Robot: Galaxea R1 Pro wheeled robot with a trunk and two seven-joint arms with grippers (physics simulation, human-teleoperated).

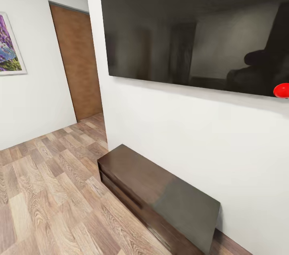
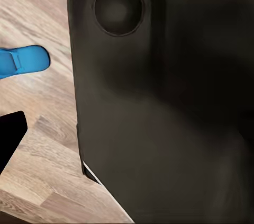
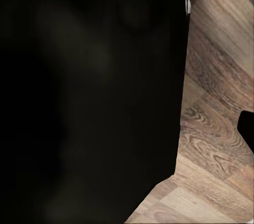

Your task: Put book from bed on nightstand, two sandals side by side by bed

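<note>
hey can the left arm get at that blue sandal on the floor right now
Probably not as things stand. In the left wrist view the blue sandal lies on the wood-plank floor off to one side, and a dark robot body part fills most of the frame. The arm looks tucked, with no fingers visible near the sandal.

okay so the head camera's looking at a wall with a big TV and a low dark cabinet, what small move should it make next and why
Probably turn the base away from this wall to look for the bed. The head view faces the TV above the long low cabinet, with a brown door beyond. One blue sandal lies on the wood floor in the left wrist view, so it seems close by.
</note>
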